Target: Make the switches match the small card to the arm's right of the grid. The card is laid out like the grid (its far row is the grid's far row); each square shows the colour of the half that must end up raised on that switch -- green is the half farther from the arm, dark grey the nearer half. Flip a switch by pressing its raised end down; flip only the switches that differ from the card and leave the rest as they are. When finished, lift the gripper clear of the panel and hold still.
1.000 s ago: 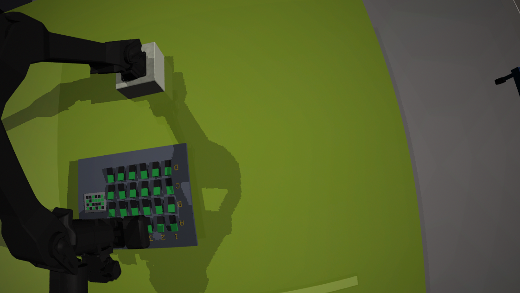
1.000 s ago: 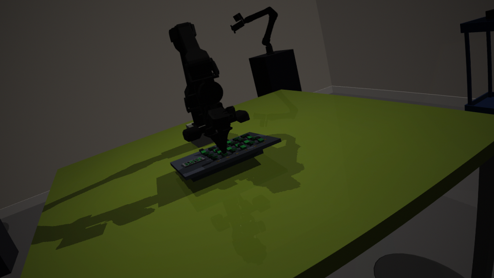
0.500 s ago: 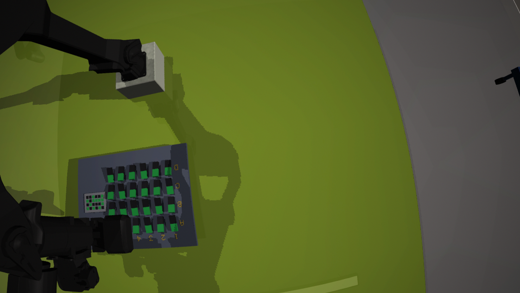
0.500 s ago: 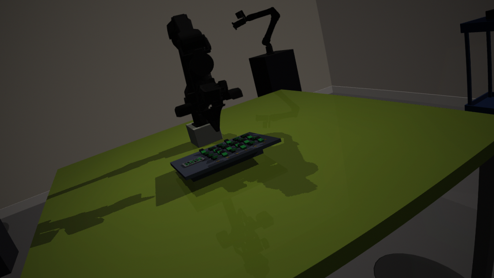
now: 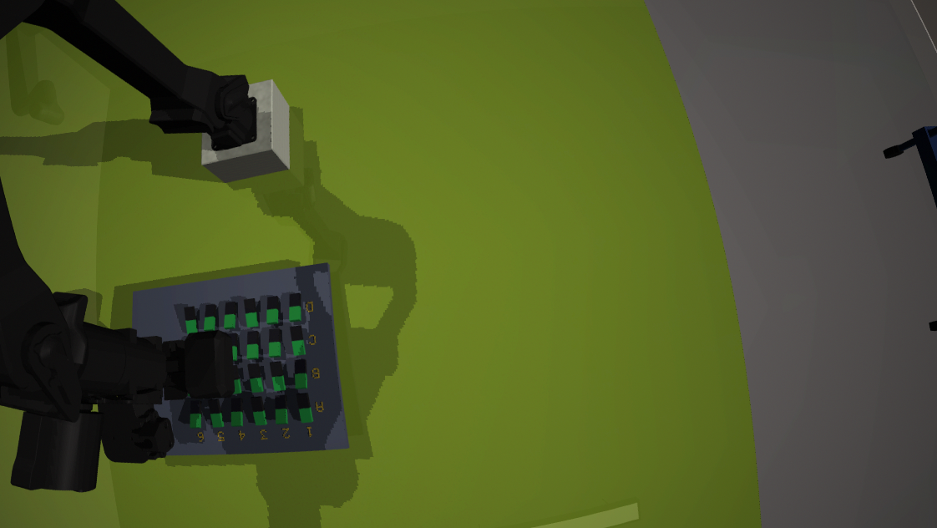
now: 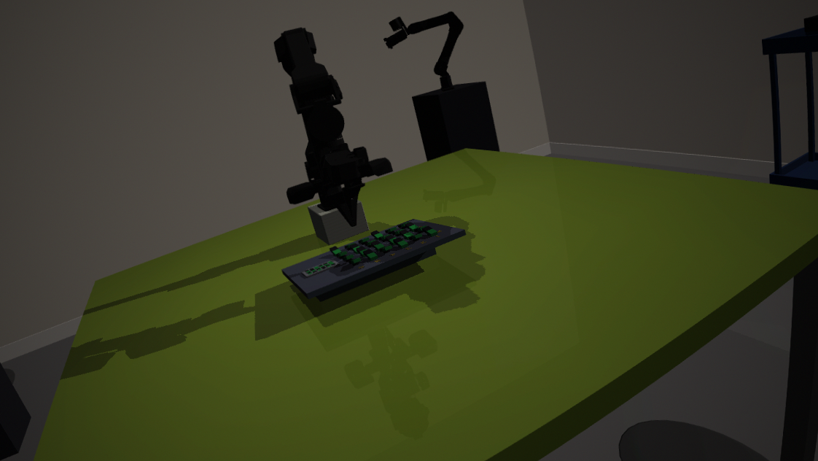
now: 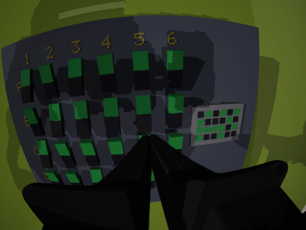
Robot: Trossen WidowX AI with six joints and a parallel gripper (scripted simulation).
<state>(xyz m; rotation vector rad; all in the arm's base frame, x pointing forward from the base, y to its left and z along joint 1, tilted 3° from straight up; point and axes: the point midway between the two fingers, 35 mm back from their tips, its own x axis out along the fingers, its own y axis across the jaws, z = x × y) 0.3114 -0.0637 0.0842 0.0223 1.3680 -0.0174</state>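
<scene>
The dark panel [image 5: 154,305] [image 6: 313,287] [image 7: 233,54] carries four rows, A to D, of green and dark switches numbered 1 to 6. My gripper [image 6: 353,224] [image 7: 149,141] is shut and empty, its tips above the panel over row C, column 5. In the wrist view it mostly hides switch C5 and covers parts of row D. The card [image 6: 319,268] [image 7: 218,124] lies beside column 6. Its far row reads dark, green, dark, green, dark, green from the column 1 side. Which half of each switch is raised is hard to tell. In the top view my arm hides the card and several switches.
A pale block [image 5: 281,124] [image 6: 338,226] stands on the green table [image 5: 524,229] [image 6: 515,257], at the arm-side end away from the panel in the top view. Behind the table, the exterior view shows another arm [image 6: 449,18] on a dark pedestal [image 6: 466,119] and a blue rack [image 6: 784,47].
</scene>
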